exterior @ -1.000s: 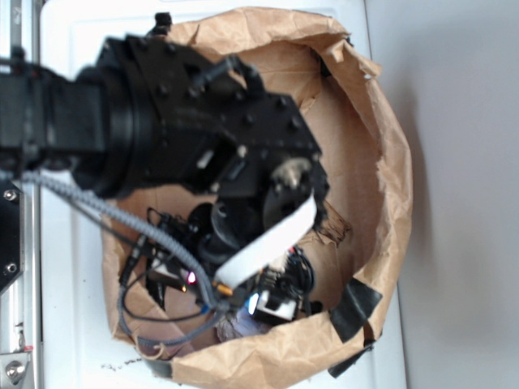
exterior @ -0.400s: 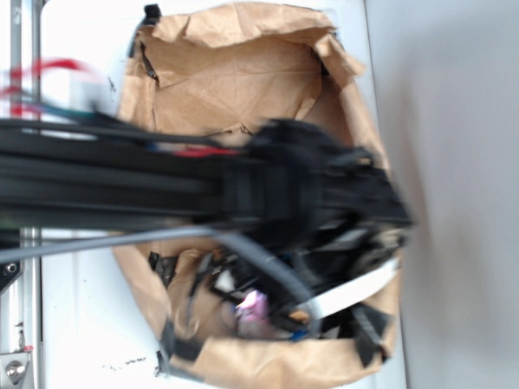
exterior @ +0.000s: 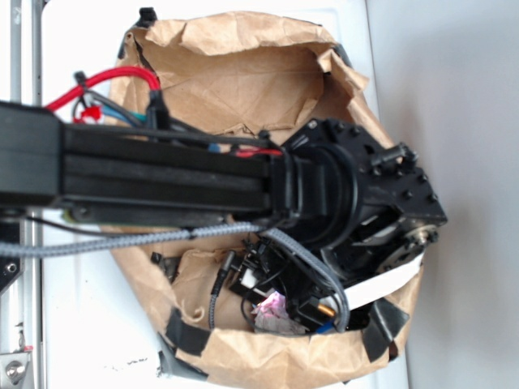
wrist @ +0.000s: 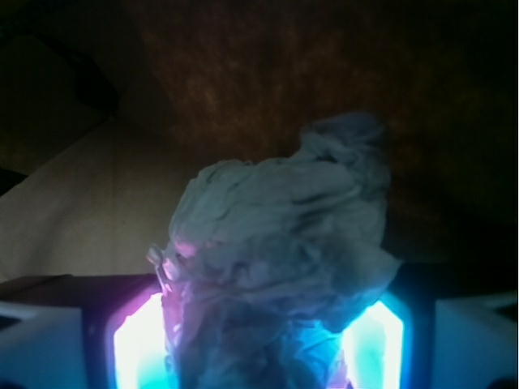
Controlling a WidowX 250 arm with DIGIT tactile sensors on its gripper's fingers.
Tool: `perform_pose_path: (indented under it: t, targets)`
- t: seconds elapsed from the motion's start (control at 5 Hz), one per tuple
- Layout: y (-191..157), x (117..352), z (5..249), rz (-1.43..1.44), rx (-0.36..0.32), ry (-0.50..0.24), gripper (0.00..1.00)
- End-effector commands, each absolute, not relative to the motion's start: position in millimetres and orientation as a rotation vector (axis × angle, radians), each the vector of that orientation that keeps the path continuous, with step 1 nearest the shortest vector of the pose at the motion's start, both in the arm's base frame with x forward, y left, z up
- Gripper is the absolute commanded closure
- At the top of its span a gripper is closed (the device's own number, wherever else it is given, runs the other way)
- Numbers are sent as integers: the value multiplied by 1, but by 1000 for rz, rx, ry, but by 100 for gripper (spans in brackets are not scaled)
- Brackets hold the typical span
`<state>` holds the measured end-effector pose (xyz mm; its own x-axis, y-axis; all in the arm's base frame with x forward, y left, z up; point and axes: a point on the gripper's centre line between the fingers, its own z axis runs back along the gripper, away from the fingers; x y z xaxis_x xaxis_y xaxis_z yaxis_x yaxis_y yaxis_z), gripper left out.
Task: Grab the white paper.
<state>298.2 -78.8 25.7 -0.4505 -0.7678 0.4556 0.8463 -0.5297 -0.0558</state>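
— Wrist view first: what sits at the claw point(wrist: 259, 356)?

— The white paper point(wrist: 276, 267), a lumpy, wrinkled grey-white wad, fills the middle of the picture. It rises from between the two pale fingers point(wrist: 40, 344), one at each lower corner, and glows pink and cyan along its lower sides (the light comes from just beside each finger). Its lower edges reach the lit inner faces on both sides, so the claw is pinching the wad.

— And behind it?

— Beyond the claw is a dark mottled brown surface, and off to its left a paler, smoother slope. Too dim to say more.

— What does the exterior view add?

— The black arm point(exterior: 162, 174) reaches across from the left and bends down into the brown paper bag point(exterior: 243, 65), which stands open on the white tabletop point(exterior: 81, 324). The claw itself is only partly hidden under the wrist housing and cables. Just below the wrist, near the bag's lower wall, a small crumpled pinkish-white bit shows among black parts; that is the white paper point(exterior: 270, 308). A flat white strip point(exterior: 381, 288) runs from the wrist just to the right of it. Black tape point(exterior: 182, 331) patches the bag's lower rim.
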Motion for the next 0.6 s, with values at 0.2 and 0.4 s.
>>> perform_pose_path:
  t: [0.2, 0.4]
  targets:
    - [-55, 195, 143, -1827, -202, -509, 100]
    - [-43, 197, 162, -1656, -118, -434, 100]
